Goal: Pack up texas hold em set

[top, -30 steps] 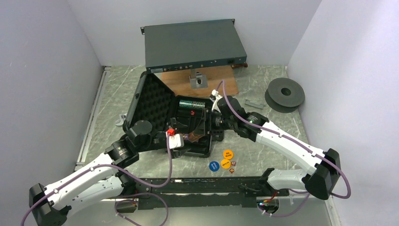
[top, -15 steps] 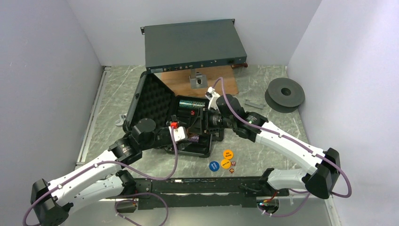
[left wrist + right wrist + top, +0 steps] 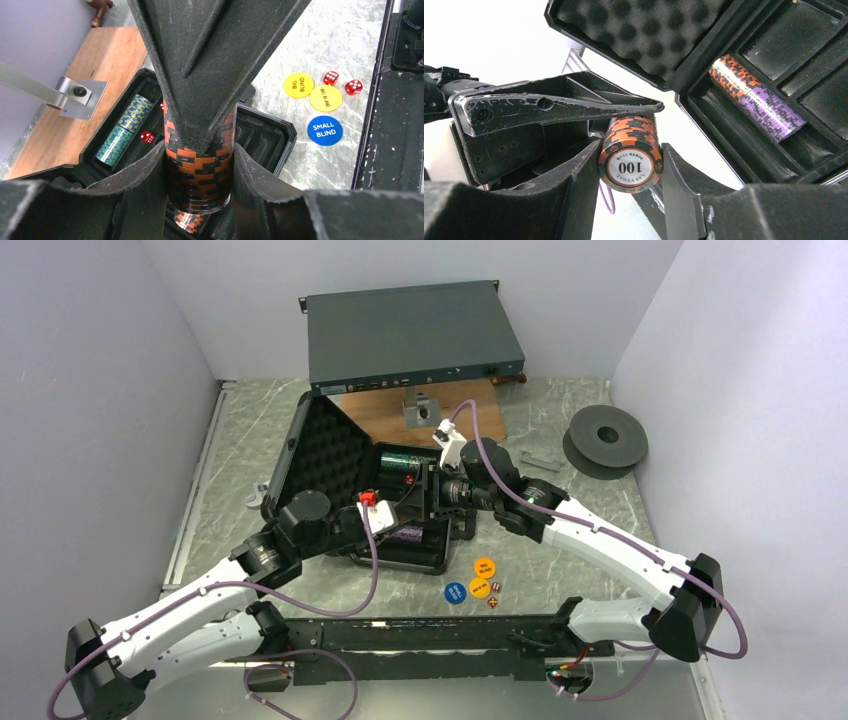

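Top external view shows one small black hard case (image 3: 318,455) lying open on the grey marbled table (image 3: 600,490). Its foam-lined lid is raised on the left, and both arms meet over its tray. Near the case's near right corner lie two yellow discs (image 3: 484,567), one blue disc (image 3: 455,592) and two tiny red dice (image 3: 496,589).

Left wrist view shows the left gripper (image 3: 199,155) clamped on one orange-and-black chip-stack cylinder (image 3: 199,187), held over the tray, with a finger of the other arm lying along it. It also shows a green-and-blue chip stack (image 3: 122,131) in the tray and a third red die (image 3: 146,136) beside it.

Right wrist view shows the right gripper (image 3: 630,160) pinching the same cylinder. It alone shows the end face marked 100, and an orange-and-purple chip stack (image 3: 756,97) lying in a slot.
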